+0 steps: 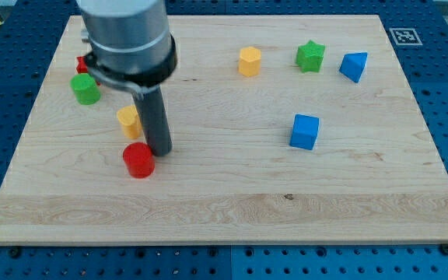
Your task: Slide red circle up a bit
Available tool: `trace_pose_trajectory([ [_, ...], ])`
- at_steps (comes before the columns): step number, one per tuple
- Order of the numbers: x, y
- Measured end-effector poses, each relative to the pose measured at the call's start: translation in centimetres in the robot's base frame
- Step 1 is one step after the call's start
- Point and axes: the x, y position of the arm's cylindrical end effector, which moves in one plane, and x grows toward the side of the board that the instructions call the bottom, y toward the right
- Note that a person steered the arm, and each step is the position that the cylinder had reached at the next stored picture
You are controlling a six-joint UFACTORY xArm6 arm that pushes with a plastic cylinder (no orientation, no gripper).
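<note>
My tip (159,151): we have no hand here, only a rod, so nothing opens or closes; its end rests on the desk (232,210).
Red circle (138,160): just to the view's lower left of my tip, touching or nearly so.
Turning relation: we sit above-right of it; an upward push needs us below it.
Above it: yellow block (129,120), close.

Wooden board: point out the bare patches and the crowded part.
Bare: the whole strip along the view's bottom of the wooden board, below the blue cube, and the middle between the yellow hexagon block and my tip. Crowded: the view's left, where my tip stands beside the red circle block.
</note>
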Motion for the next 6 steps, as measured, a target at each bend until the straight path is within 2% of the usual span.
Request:
trace_pose_trajectory([
  [3,0.4,-0.1],
  [4,1.9,3.4],
  [5,5.5,3.3],
  [6,6.0,0.1],
])
